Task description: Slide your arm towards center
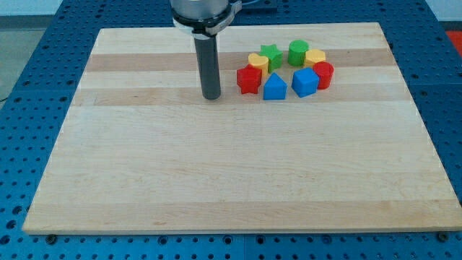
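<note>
My tip (211, 97) rests on the wooden board (216, 173), above the board's middle and just left of a cluster of blocks. Nearest to it is a red star block (249, 79), a short gap to the right. Then come a blue triangular block (274, 87) and a blue cube-like block (304, 82). Behind them lie a yellow heart block (258, 62), a green star block (272, 55), a green round block (298, 52), a yellow block (315, 58) and a red round block (324, 74). The tip touches no block.
The board lies on a blue perforated table (29, 108). The arm's grey mount (204, 14) hangs at the view's top above the rod.
</note>
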Motion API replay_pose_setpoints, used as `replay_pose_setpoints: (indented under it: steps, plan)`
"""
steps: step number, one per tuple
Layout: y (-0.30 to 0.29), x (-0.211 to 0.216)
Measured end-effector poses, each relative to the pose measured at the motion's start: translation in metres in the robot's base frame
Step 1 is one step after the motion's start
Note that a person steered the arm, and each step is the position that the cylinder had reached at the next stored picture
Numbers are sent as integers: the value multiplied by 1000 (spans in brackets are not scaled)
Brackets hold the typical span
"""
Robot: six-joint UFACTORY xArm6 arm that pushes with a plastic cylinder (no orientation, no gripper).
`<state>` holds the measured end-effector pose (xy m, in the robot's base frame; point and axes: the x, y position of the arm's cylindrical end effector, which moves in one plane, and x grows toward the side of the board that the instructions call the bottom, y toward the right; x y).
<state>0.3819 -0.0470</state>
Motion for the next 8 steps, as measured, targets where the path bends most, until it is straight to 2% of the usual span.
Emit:
replay_pose_setpoints:
  steps: [4,5,6,7,8]
  plan:
    - [59,0]
    - [45,13]
    - [18,50]
    - [-8,58]
    - [-13,46]
